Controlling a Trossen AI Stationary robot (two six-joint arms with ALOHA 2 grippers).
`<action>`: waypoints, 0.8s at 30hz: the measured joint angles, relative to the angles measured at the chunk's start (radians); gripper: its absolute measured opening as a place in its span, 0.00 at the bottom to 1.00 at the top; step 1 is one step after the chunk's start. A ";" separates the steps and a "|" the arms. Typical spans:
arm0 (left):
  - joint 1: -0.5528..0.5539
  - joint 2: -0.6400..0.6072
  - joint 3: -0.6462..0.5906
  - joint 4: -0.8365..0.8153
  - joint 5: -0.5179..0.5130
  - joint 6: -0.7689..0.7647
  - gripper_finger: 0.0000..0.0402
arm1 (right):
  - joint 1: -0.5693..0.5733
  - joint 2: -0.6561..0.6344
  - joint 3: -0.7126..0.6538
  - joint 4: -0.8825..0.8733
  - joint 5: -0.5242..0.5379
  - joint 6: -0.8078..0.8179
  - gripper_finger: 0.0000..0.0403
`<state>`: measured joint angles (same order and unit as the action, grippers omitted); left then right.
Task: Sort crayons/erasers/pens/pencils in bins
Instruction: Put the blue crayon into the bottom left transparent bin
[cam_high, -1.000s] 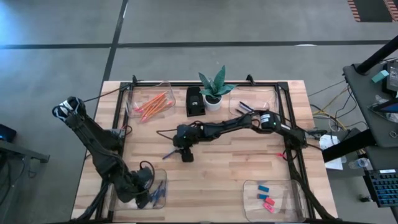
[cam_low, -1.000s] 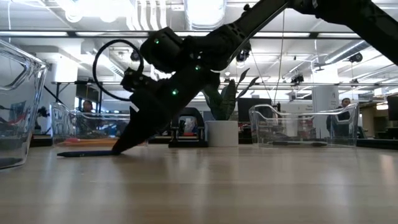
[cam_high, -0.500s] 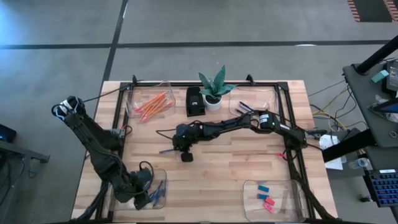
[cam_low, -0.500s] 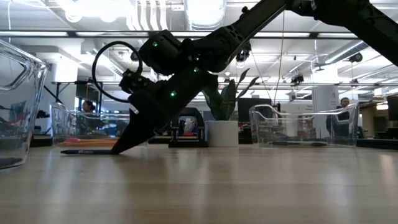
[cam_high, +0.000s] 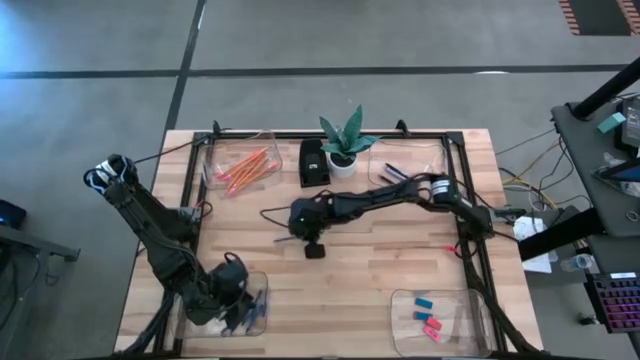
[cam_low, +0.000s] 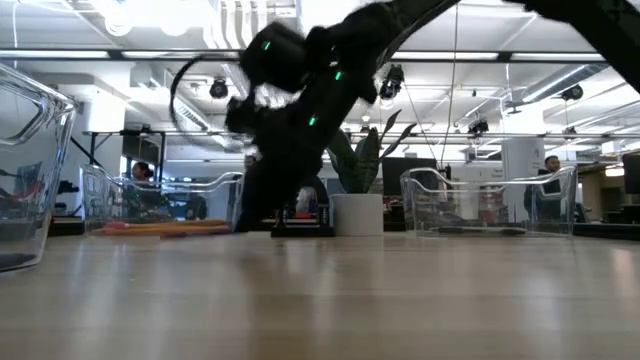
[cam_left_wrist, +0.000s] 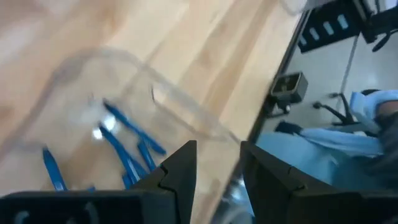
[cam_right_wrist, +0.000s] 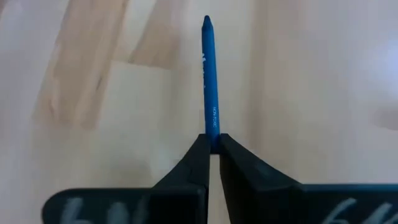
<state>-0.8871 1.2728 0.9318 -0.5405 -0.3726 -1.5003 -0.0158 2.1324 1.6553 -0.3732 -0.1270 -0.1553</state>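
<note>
Nearest edge of the desk (cam_high: 380, 275) first: the left gripper (cam_high: 236, 305) hangs over the near-left bin (cam_high: 258, 285) with its fingers (cam_left_wrist: 180, 171) parted and nothing between them, and a handful of blue crayons (cam_left_wrist: 127, 152) lie in that bin. Over at the near-right, another bin (cam_high: 475, 305) has the red-pink and light blue erasers (cam_high: 428, 318). Mid-desk, the right gripper (cam_high: 296, 228) is pinched closed on one end of a single blue crayon (cam_right_wrist: 208, 87), the rest sticking out past its fingertips. Far side: orange pencils (cam_high: 243, 168) in the back-left bin (cam_high: 213, 155), pens (cam_high: 395, 172) in the back-right bin (cam_high: 440, 160), with a small potted plant (cam_high: 343, 140) and a black box (cam_high: 314, 162) between them.
</note>
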 joint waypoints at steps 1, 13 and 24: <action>0.000 0.000 0.000 0.000 -0.028 0.023 0.27 | 0.000 -0.027 -0.014 -0.016 0.030 -0.010 0.03; 0.005 0.000 -0.003 0.014 -0.528 0.360 0.27 | 0.079 -0.530 -0.428 0.188 0.262 0.043 0.03; 0.110 0.070 -0.009 0.377 -0.742 0.971 0.27 | 0.243 -0.814 -0.803 0.797 0.261 0.054 0.03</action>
<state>-0.7768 1.3425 0.9230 -0.1632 -1.1145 -0.5297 0.2273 1.3187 0.8522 0.4241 0.1340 -0.1014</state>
